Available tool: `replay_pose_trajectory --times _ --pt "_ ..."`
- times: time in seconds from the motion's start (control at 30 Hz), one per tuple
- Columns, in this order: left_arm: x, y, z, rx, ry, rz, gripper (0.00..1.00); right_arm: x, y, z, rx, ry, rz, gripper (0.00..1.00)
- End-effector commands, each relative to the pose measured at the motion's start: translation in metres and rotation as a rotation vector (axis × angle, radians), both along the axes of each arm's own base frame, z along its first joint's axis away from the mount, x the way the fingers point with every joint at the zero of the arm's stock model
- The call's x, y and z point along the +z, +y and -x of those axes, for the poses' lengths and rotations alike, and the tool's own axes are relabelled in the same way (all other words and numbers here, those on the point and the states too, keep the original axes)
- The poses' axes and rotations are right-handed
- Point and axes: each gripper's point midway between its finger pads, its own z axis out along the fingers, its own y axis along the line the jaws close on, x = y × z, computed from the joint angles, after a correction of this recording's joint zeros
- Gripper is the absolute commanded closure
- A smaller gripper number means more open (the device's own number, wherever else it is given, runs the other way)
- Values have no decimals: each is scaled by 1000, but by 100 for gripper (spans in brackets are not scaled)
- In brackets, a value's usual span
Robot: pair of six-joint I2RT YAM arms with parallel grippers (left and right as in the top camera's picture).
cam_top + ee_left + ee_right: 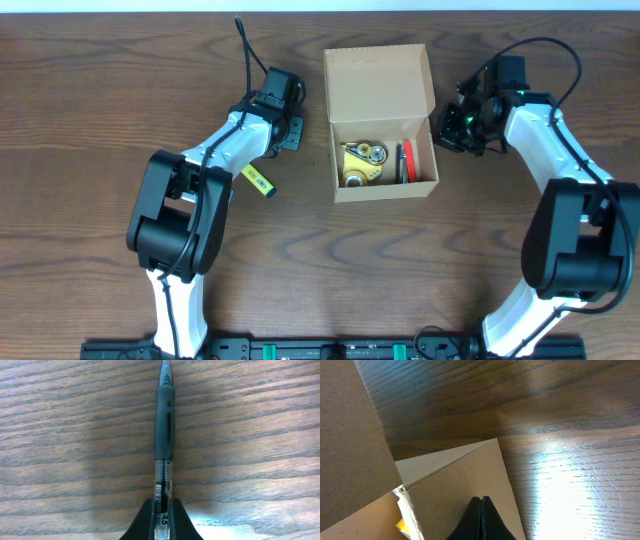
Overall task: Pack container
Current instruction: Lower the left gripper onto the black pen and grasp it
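The container [380, 120] is a tan cardboard box in the middle of the table, its flap lid standing open at the back. Inside lie a yellow item [358, 162] and a red and black item [406, 162]. My left gripper [287, 128] is to the left of the box. In the left wrist view it [163, 516] is shut on the clear barrel of a black pen [165, 435] that lies along the wood. My right gripper [455, 125] sits at the box's right side. Seen from the right wrist, it [481, 501] is shut with nothing between the fingers, over a cardboard side flap [455, 485].
A small yellow and black item [259, 181] lies on the table left of the box, below my left gripper. The table is dark wood grain [90, 110]. Black cables run from both wrists along the arms toward the front.
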Motion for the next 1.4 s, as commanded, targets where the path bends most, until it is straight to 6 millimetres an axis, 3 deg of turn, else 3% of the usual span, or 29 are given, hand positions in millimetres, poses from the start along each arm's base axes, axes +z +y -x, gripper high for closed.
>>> replay_pose_trajectory --times 0.0,0.27,0.43,0.6,0.8,1.0,1.2,1.37 --pt "-8 13 0 9 21 -70 94 -1 3 3 20 4 -5 98" --pt "22 24 -18 47 -13 -145 95 -1 5 4 23 7 -5 98" --pt "34 42 -16 78 18 -203 94 0 19 3 60 -9 -3 98" --pt "61 71 -18 156 50 -198 94 0 42 2 104 -29 7 98" --pt "108 114 -30 260 -24 -162 94 -4 58 5 60 2 52 98" --pt "151 153 -29 348 -104 -139 94 -8 70 9 -33 44 96 98" --pt "166 162 -28 368 -136 -132 95 -8 60 16 -63 88 162 98" --pt "167 162 -29 368 -142 -130 94 -1 47 45 -65 230 203 98"
